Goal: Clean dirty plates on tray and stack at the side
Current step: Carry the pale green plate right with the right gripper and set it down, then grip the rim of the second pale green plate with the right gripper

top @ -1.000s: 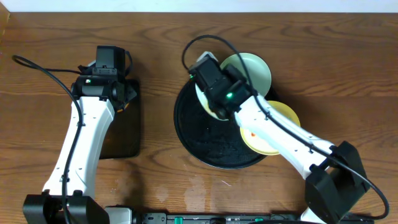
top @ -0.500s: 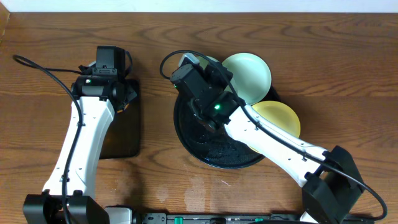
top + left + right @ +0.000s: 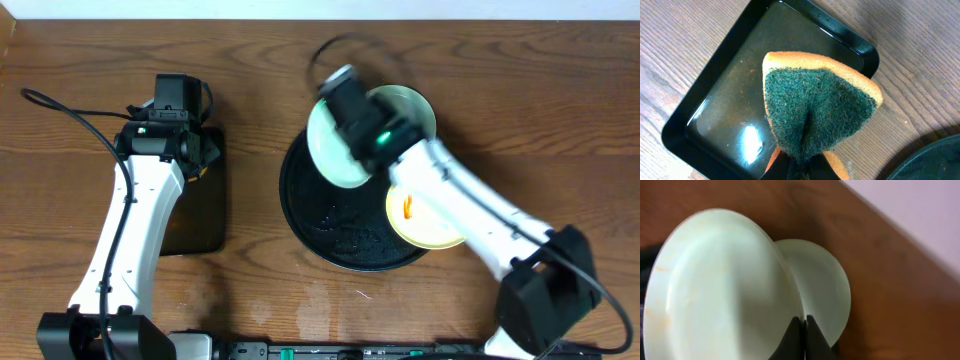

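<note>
Since the earlier views your right arm has ended up close to where it was, its plate still over the round tray and the arm still partly covering the yellow plate; your left arm has not shifted. The right tool is closed thin on the rim of the held mint plate, which hangs tilted over the tray's far part, with faint orange marks near its rim. The second mint plate lies just behind it at the tray's far-right rim. The yellow plate, with its orange smear showing, sits on the tray's right side. The left tool is pinched on the green-faced sponge above the rectangular tray, toward the left edge. Judged step: carrying the plate off the tray to set it down at the side. Next, set the plate down on the bare counter right of the round tray. The far-right corner offers open room for stacking. Keep the held rim off the second plate.
</note>
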